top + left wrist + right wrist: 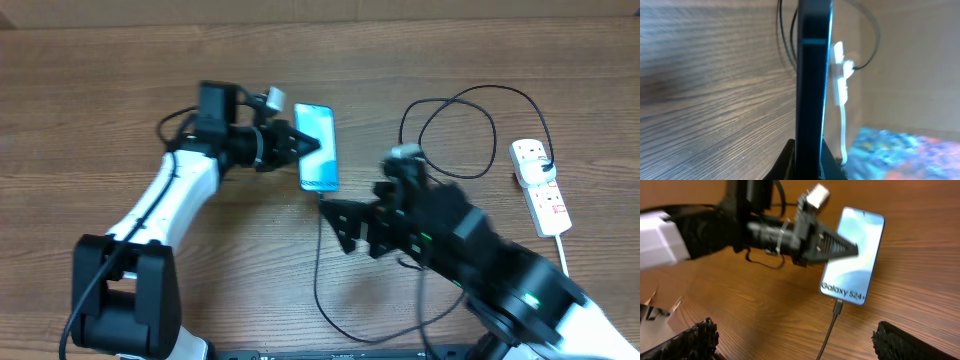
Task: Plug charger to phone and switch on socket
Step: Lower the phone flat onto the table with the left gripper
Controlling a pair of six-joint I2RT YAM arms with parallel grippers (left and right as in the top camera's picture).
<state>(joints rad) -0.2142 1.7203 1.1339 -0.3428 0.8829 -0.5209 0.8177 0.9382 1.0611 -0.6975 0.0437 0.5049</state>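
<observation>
Phone one, clamped in left gripper; charger one, plugged; right gripper agape, empty.

Charger in lit phone, socket apart

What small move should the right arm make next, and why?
Probably draw the right gripper away from the phone and turn it toward the socket. The charger tip looks seated in the phone's end, and the right jaws are open and empty. The left gripper holds the phone, so only the switch seems left.
</observation>
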